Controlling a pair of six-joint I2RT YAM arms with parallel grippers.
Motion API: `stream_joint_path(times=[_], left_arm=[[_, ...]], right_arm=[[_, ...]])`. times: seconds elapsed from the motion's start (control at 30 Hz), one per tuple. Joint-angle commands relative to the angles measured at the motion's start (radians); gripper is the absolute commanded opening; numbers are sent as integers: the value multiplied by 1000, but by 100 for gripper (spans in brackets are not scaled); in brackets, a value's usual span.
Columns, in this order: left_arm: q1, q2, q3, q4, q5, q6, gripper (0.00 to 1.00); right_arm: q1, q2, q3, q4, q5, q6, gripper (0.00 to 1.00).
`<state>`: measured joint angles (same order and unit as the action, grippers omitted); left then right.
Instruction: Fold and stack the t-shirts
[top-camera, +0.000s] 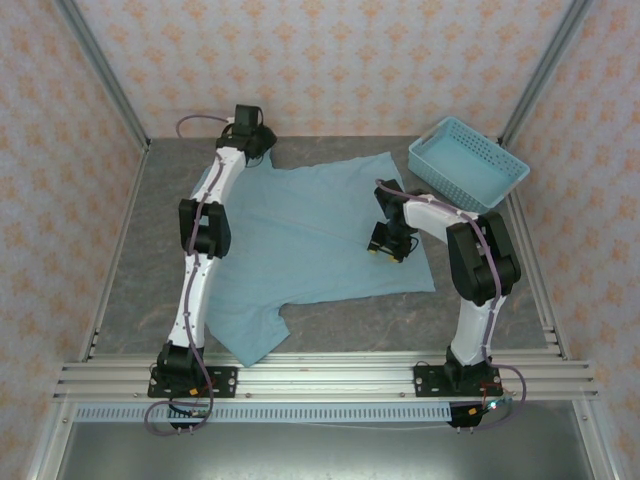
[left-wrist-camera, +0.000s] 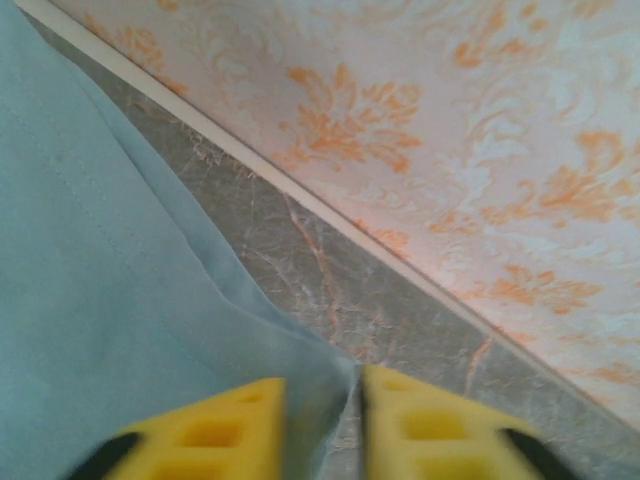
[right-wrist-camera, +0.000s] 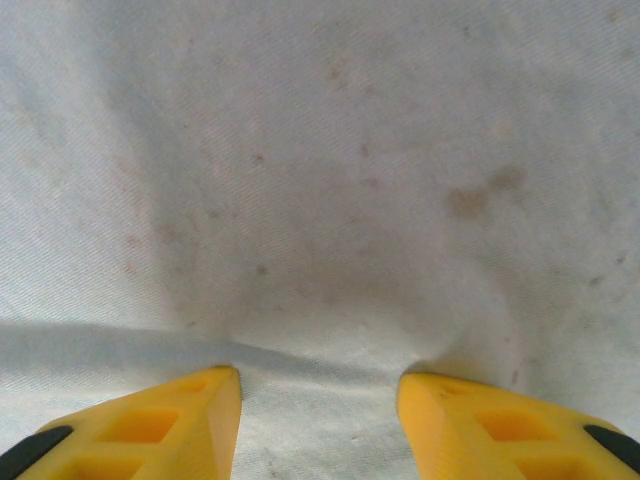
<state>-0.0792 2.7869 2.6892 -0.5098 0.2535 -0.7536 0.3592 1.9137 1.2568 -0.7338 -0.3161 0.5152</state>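
**Left gripper (left-wrist-camera: 322, 385) opening above the shirt's (top-camera: 300, 240) far edge; right gripper (right-wrist-camera: 320, 380) spread open, tips down on the cloth.**

I see only a thin bit of hem between the left fingers, so I'd expect it to slip out on a lift. If I grip and pull there while the right tips pin the shirt, it may skew rather than fold. The shirt lies flat across the table (top-camera: 140, 270). My left arm (top-camera: 200, 250) hangs above its left side, in a fold's way. The basket (top-camera: 468, 165) sits just beside the shirt's far right corner and could snag it.
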Motion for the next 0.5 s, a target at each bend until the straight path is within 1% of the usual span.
stream_joint_path(times=[0.0,0.07,0.17,0.23,0.33,0.4,0.47], left_arm=[[-11,-34,67,-59,-43,93,63],[-14,-90,63,-110,-82,125,72],[-9,-193,28,-201,-120,121,74],[0,-288,-59,-245,-132,91,75],[28,-478,-330,-309,-142,-24,72],[49,-625,-582,-313,-115,-91,68],[65,-747,-822,-273,-77,-131,65]], right_arm=[[-3,74,-59,-23,19,7,48],[-6,55,-60,-22,35,9,48],[-18,-1,-71,6,48,18,49],[-27,-36,-70,16,52,18,49],[-44,-85,-64,22,68,9,50],[-62,-106,-68,32,59,5,50],[-80,-100,-64,38,40,3,50]])
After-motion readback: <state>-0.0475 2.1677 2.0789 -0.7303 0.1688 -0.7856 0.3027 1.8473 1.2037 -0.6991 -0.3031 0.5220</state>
